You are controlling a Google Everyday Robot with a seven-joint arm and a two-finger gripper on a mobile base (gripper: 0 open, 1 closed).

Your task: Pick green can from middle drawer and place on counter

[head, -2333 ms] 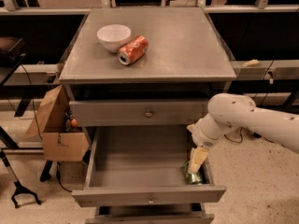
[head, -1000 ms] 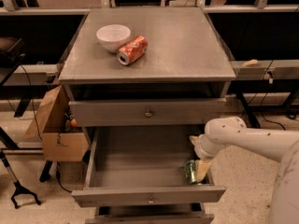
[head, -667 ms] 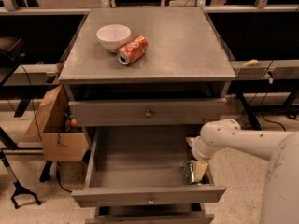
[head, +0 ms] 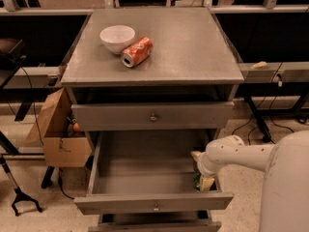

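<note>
The arm (head: 241,154) now reaches lower than before, its pincer (head: 204,181) at the green can (head: 196,180) in the middle drawer's (head: 145,174) front right corner, its jaws wide open; best to clamp squarely, then lift straight up.

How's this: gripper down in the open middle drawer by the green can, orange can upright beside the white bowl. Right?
One error: the camera view shows the orange can lying on its side beside the white bowl. The gripper is down in the open middle drawer by the green can.
</note>
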